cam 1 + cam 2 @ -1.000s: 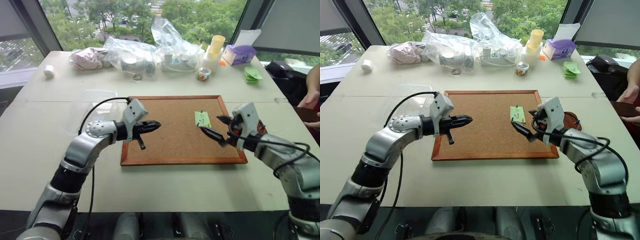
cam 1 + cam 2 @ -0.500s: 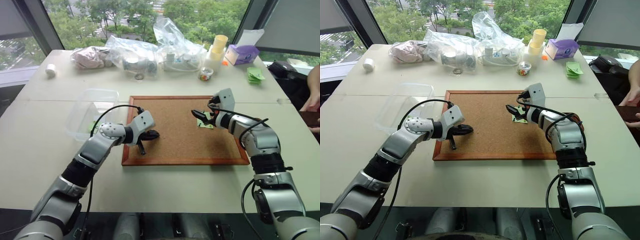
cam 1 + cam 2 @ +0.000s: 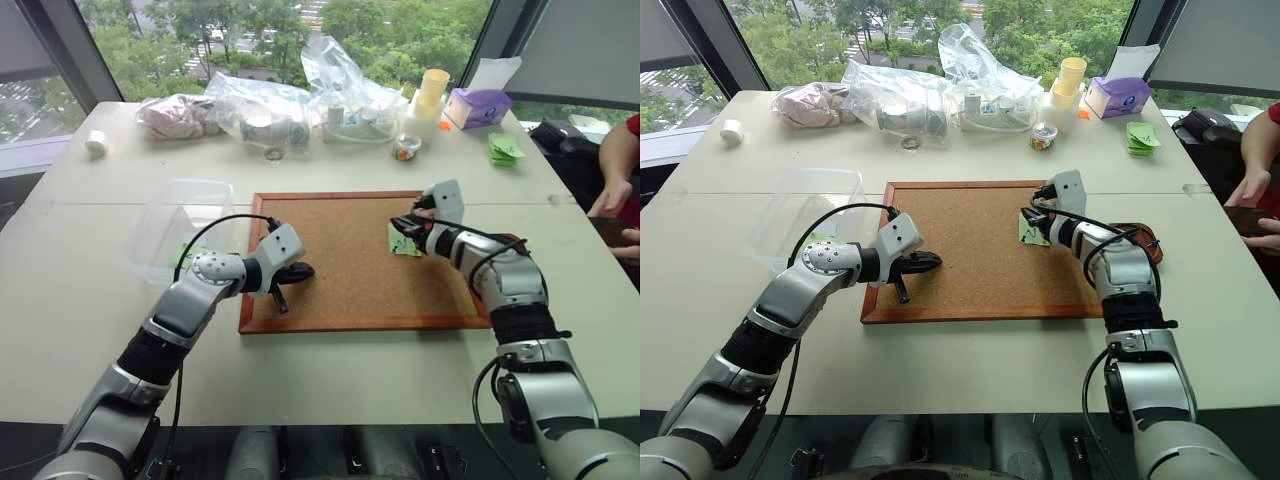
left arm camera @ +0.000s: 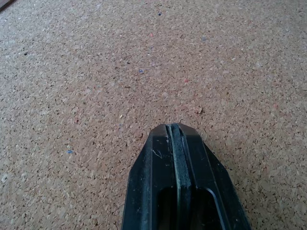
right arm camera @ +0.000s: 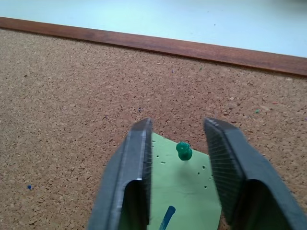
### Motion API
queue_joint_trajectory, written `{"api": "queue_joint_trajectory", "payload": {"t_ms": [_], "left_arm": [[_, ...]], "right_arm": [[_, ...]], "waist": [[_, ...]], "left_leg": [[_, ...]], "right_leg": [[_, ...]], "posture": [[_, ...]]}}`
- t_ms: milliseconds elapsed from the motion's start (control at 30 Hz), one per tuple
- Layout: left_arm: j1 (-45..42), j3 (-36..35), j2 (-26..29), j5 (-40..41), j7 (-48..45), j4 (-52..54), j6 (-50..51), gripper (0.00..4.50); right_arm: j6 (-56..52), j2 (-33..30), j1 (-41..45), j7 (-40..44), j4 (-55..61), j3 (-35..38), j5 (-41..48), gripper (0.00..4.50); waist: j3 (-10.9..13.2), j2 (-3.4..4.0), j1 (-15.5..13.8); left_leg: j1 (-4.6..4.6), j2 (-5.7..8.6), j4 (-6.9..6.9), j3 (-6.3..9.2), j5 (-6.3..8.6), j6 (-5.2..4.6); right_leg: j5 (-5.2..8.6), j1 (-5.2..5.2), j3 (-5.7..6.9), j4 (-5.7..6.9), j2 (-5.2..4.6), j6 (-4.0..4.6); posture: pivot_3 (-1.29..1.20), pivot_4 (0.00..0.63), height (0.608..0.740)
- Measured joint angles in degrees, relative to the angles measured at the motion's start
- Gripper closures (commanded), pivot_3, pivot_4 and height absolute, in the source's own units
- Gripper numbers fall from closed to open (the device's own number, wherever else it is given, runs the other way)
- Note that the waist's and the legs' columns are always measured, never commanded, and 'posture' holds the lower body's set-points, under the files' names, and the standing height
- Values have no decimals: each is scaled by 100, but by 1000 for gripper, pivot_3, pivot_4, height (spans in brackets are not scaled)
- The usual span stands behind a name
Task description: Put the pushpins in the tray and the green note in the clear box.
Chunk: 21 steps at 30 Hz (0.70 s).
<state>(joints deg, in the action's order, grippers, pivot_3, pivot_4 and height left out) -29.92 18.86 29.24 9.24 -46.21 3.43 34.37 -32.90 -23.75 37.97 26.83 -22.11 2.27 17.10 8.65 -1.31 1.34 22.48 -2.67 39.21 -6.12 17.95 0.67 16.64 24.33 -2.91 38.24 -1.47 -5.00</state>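
- Far left: the clear box [image 3: 186, 222] sits on the counter [image 3: 80, 290], just off the corkboard's [image 3: 340, 300] left edge. There's bare counter all round its near side.
- Left end effector [image 3: 297, 271] hangs low over the board's left part, just inside the wooden frame. Its fingers are pressed together with nothing between them, and the wrist view has plain cork under the tips.
- The middle of the board is bare cork, wide open from the near frame to the far one.
- Now the green note [image 3: 402, 240]: a pale green square with small dark specks, lying on the right part of the board, well inside the frame. A green pushpin [image 5: 183, 150] stands in it near one edge, and there's a blue streak lower down; I can't tell what that is.
- Right end effector [image 5: 178, 125] is down at the note with its fingers apart, one on each side of the green pushpin, neither touching it.
- The tray [image 3: 1148, 236] peeks out behind the right arm, just past the board's right edge.
- Far right: a person's hand [image 3: 610, 200] at the counter's edge.
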Motion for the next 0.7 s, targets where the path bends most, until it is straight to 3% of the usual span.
{"api": "queue_joint_trajectory", "payload": {"t_ms": [333, 700], "left_arm": [[2, -43, 0, 3, 6, -26, 3, 4500], [-12, 69, 176, -190, -52, -9, -79, 4500]], "right_arm": [[29, 53, -3, -13, -26, 111, -15, 4443], [1151, 40, -190, -73, 294, 175, -299, 4443]], "waist": [[-4, 5, 7], [-6, 9, 103]], "left_leg": [[-2, 0, 0, -1, 0, 0], [-6, -1, -1, 1, -1, 2]], "right_leg": [[0, 0, 0, 2, 0, 0], [0, -1, -1, 9, 0, 0]], "posture": [[0, 150, 738], [0, 150, 738]]}}
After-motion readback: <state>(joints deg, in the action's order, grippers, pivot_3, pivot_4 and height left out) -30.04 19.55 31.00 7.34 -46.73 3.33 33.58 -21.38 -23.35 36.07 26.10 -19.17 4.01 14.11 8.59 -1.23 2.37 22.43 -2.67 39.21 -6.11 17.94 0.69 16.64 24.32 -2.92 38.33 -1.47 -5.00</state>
